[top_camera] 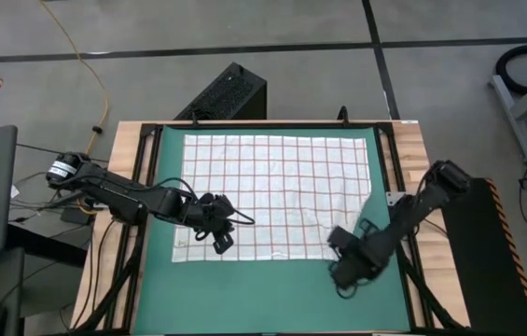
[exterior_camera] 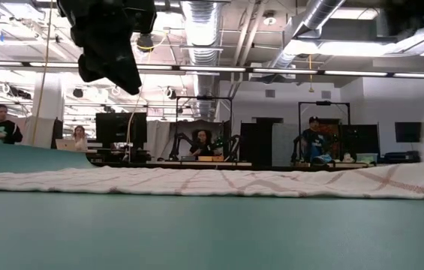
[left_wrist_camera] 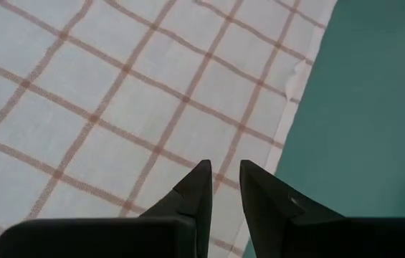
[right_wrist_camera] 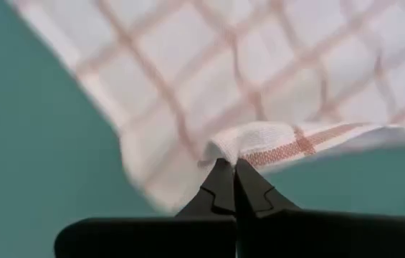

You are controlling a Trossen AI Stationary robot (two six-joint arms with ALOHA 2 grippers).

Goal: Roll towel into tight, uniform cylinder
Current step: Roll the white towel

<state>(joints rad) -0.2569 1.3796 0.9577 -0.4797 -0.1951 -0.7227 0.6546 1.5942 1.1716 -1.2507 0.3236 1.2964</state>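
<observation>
At 5 o'clock on mat: right gripper (right_wrist_camera: 234,168), jaws pinched shut on towel (top_camera: 277,191) corner, hem lifted & folded at tips. At 8 o'clock: left gripper (left_wrist_camera: 224,179), fingers slightly apart, holding nothing, above towel's edge. Towel: white w/ red grid, spread flat, mat centre to 12 o'clock. Green mat (top_camera: 272,289) covers table.

left gripper (left_wrist_camera: 224,175) slightly parted, right gripper (right_wrist_camera: 233,172) pinched closed

Towel (top_camera: 277,191): flat on mat (top_camera: 272,299), mat on bench (top_camera: 114,187). Left gripper (top_camera: 218,233): over towel's near-left corner. Right gripper (top_camera: 342,245): at near-right corner, pinching edge, corner lifted off mat.
</observation>
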